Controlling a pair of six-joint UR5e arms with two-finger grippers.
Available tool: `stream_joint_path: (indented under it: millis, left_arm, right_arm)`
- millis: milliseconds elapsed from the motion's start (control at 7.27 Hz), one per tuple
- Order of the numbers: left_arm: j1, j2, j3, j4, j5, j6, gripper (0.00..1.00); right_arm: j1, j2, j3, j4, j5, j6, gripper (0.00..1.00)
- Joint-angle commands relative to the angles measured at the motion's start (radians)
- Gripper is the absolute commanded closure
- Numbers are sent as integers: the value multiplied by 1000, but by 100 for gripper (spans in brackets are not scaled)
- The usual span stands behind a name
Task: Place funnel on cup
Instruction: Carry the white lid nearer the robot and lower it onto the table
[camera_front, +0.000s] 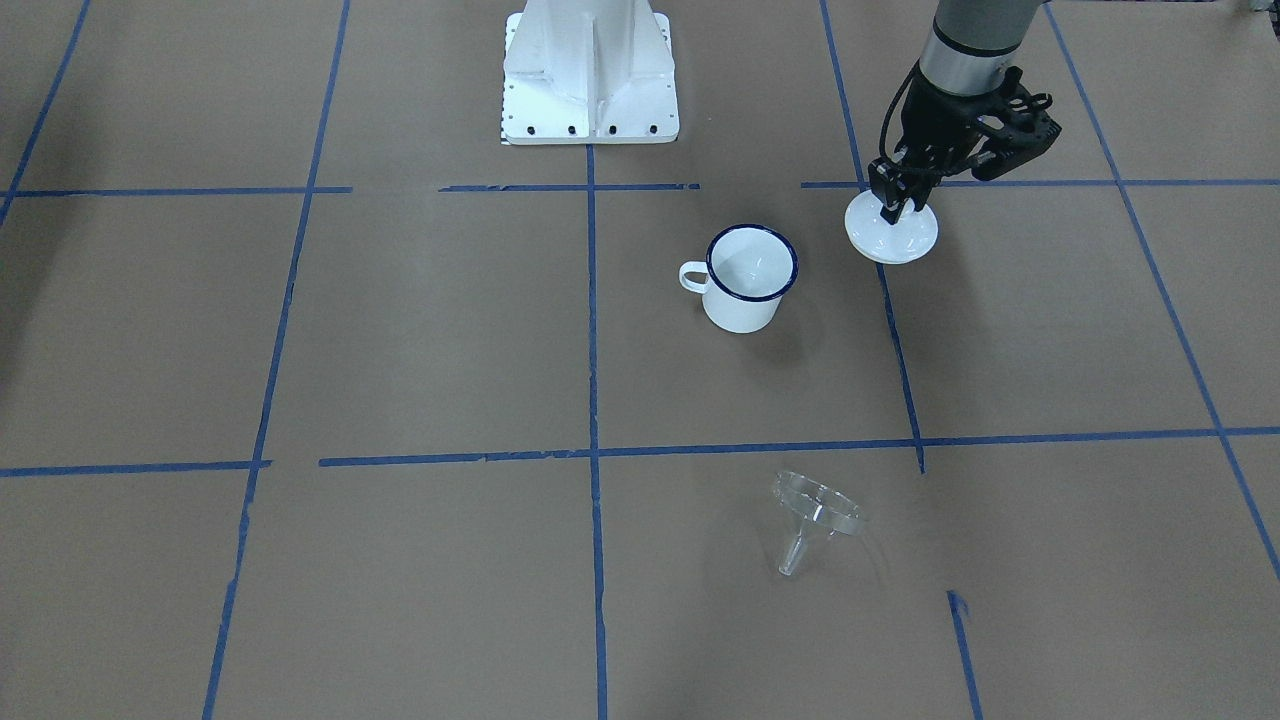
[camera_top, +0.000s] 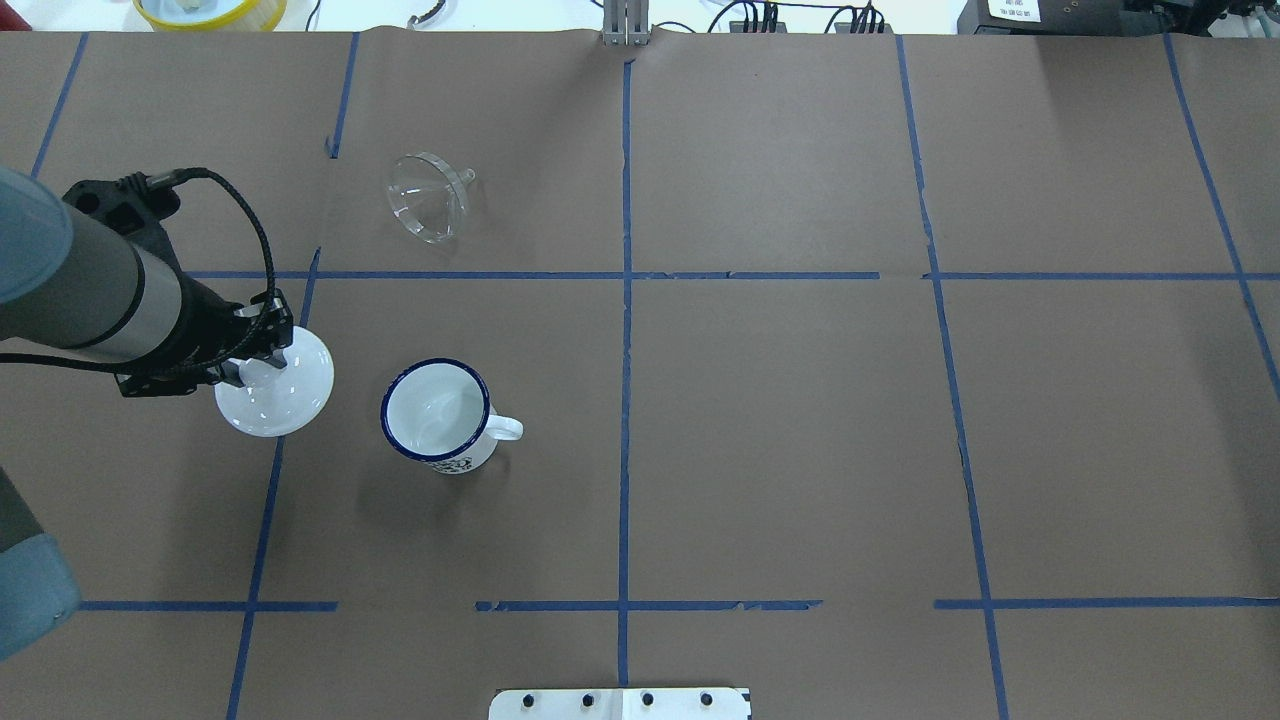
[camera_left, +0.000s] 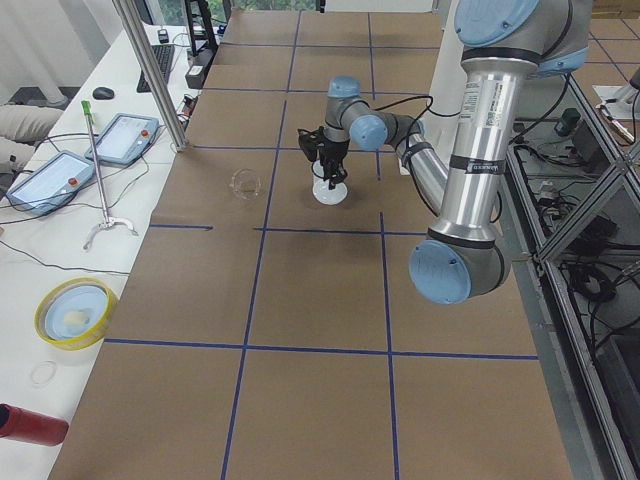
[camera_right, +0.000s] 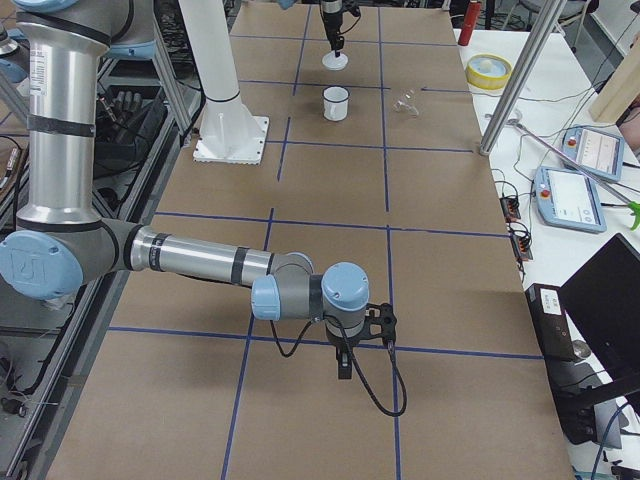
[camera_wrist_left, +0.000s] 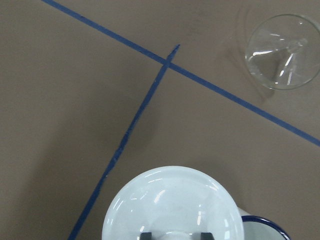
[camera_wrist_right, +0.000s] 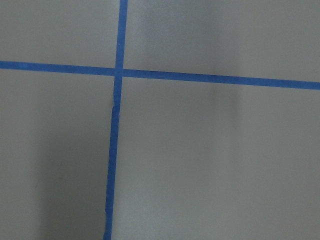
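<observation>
The clear funnel (camera_front: 815, 515) lies on its side on the brown table, also in the overhead view (camera_top: 430, 195) and the left wrist view (camera_wrist_left: 282, 52). The white cup (camera_front: 748, 275) with a dark blue rim stands upright and empty, also in the overhead view (camera_top: 437, 412). My left gripper (camera_front: 893, 205) is shut on the knob of a white round lid (camera_front: 893, 238), beside the cup and apart from it; the lid also shows from above (camera_top: 280, 390) and from the wrist (camera_wrist_left: 172, 205). The lid is held up off the table. My right gripper (camera_right: 345, 365) is far from these things; it is empty, but I cannot tell whether it is open or closed.
The white robot base (camera_front: 590, 75) stands at the table's robot-side edge. Blue tape lines cross the brown table cover. A yellow dish (camera_left: 75, 312) and tablets (camera_left: 125, 135) lie on the side bench beyond the funnel.
</observation>
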Motion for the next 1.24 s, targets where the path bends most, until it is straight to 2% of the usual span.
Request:
stream_joint_path:
  millis: [0, 412, 688, 825, 962, 1100]
  left_arm:
    - [70, 26, 114, -128, -55, -49, 100]
    - [112, 29, 140, -132, -59, -109, 100]
    - [139, 24, 210, -248, -60, -167, 100]
    - [143, 23, 214, -263, -60, -183, 100]
    - [143, 21, 214, -263, -60, -184, 88]
    - [143, 23, 212, -261, -60, -186, 1]
  right_arm:
    - [0, 0, 0, 0, 0, 0, 0]
    - [0, 0, 0, 0, 0, 0, 0]
    - [0, 0, 0, 0, 0, 0, 0]
    - [0, 0, 0, 0, 0, 0, 0]
    - [0, 0, 0, 0, -1, 0, 0]
    - [0, 0, 0, 0, 0, 0, 0]
